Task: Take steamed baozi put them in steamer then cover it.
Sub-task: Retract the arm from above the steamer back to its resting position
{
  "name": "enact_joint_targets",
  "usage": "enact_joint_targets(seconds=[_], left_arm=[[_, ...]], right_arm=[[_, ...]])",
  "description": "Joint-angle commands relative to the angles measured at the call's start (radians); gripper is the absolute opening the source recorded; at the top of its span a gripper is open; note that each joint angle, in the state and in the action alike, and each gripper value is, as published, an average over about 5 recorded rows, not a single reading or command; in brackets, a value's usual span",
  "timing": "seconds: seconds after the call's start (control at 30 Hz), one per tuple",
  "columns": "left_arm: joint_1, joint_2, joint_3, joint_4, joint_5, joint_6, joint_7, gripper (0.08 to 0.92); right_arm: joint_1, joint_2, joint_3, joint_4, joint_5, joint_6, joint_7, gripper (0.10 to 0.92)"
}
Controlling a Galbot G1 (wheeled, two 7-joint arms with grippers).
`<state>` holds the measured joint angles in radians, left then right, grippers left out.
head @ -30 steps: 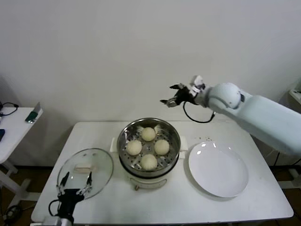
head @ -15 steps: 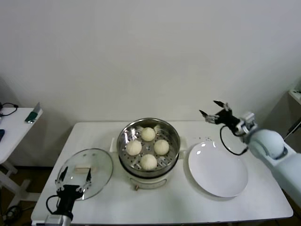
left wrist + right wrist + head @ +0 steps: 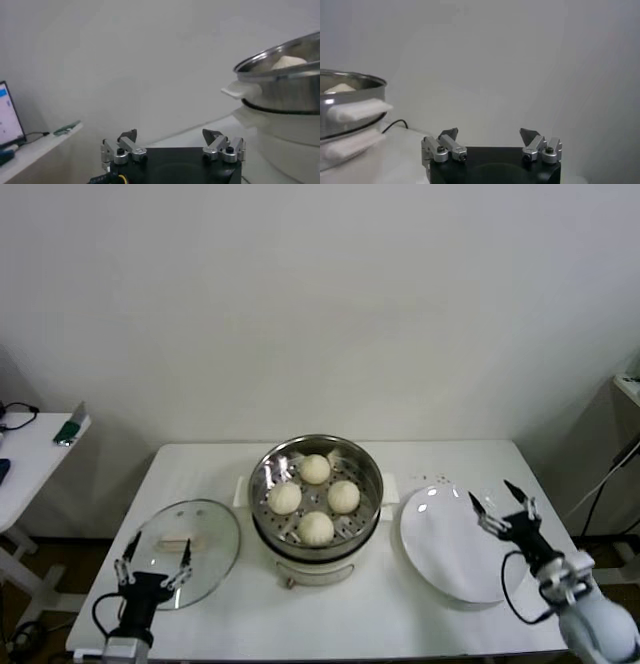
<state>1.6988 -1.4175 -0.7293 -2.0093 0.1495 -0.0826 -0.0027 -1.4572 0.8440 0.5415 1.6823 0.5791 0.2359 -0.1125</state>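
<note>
Four steamed baozi [image 3: 315,498] — inside steamer [image 3: 268,514], mid-bench [image 3: 400,624]. Cover [image 3: 215,529] flat at its left, off. Left hand [image 3: 152,564] and right hand [image 3: 503,509] — open, empty.

- Four pale round steamed baozi [image 3: 315,498] sit clustered inside the steamer [image 3: 367,502].
- The shiny steel steamer stands uncovered at the bench's centre.
- The glass cover [image 3: 215,549] lies flat near the bench's front-left corner.
</note>
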Motion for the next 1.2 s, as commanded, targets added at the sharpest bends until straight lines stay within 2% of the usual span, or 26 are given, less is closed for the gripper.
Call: enact_joint_targets(seconds=[0.03,0.2,0.33,0.4,0.57,0.7,0.87,1.2], left_arm=[[-0.004,-0.003,0.003,-0.001,0.056,-0.004,0.002,0.823],[-0.002,0.028,-0.006,0.009,0.152,-0.018,-0.02,0.823],[0.006,0.083,-0.003,0.035,0.31,-0.045,-0.078,0.823],[0.008,0.104,0.0,0.059,0.439,-0.063,-0.137,0.823],[-0.001,0.117,0.01,0.155,0.898,-0.058,-0.37,0.823],[-0.03,0.111,0.021,0.262,1.127,-0.007,-0.446,0.823],[-0.091,0.099,0.025,0.386,1.231,-0.014,-0.482,0.823],[-0.196,0.095,0.033,0.491,1.312,0.011,-0.465,0.823]], right_arm=[[-0.187,0.19,0.116,0.002,-0.018,0.221,0.021,0.823],[-0.196,0.214,0.108,-0.026,-0.015,0.257,0.041,0.823],[-0.192,0.223,0.101,-0.037,-0.016,0.265,0.048,0.823],[-0.187,0.226,0.098,-0.038,-0.019,0.265,0.049,0.823],[-0.17,0.236,0.09,-0.035,-0.03,0.26,0.052,0.823],[-0.163,0.245,0.087,-0.032,-0.043,0.253,0.054,0.823],[-0.164,0.259,0.083,-0.031,-0.056,0.252,0.053,0.823],[-0.18,0.271,0.093,-0.018,-0.069,0.252,0.051,0.823]])
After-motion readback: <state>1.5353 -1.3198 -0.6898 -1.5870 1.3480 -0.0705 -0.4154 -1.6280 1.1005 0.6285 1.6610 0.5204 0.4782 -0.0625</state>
